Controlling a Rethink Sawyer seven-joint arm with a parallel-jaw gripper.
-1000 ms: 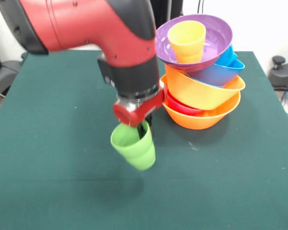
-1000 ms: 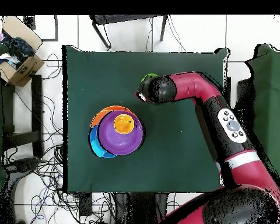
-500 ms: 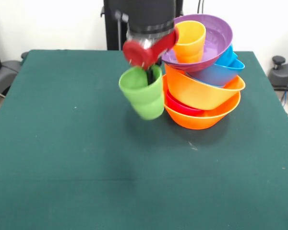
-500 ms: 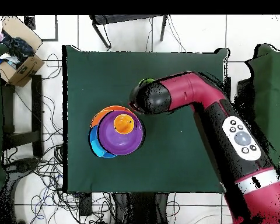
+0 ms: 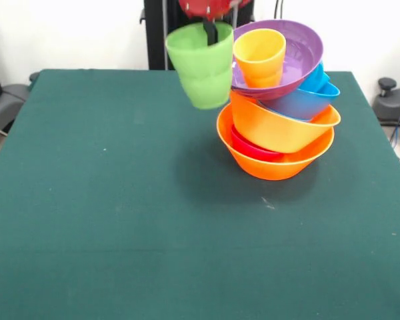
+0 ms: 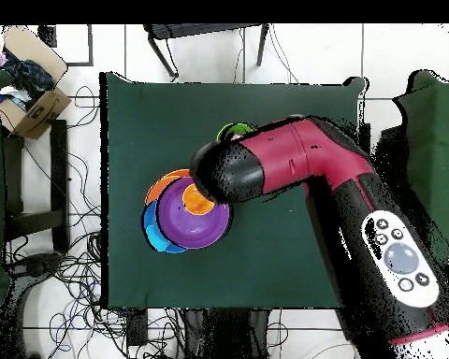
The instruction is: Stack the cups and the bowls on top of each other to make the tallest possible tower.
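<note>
Gripper (image 5: 210,23) sits at the top edge of the front view, mostly cropped; one dark finger (image 5: 211,32) hangs inside the rim of the small glossy green plastic cup (image 5: 201,63), so the jaws are closed on the cup's wall, pinching it by the lip. Cup is in the air, tilted, mouth up, well above the dark green table (image 5: 107,220) and just beside the tower (image 5: 277,100), about level with the top bowl. A rim pinch leaves the cup's base free, likely so it can drop into another cup.

Tower is a leaning pile: large glossy orange plastic bowl (image 5: 280,163) as base, small red bowl (image 5: 250,147) nested in it, second orange bowl (image 5: 280,127) above, blue bowls (image 5: 307,97) over that, wide purple plastic bowl (image 5: 297,57) on top, tipped toward the camera. Small orange plastic cup (image 5: 259,57) stands inside the purple bowl, mouth up, an open seat for the green cup.

Overhead, the red and black arm (image 6: 294,173) covers part of the tower; a sliver of green shows at its far side.

Judgement: carry step, cup still being raised, not yet over the orange cup. Next needs a sideways shift and gentle lowering; the pile leans, so a nudge could topple it.
</note>
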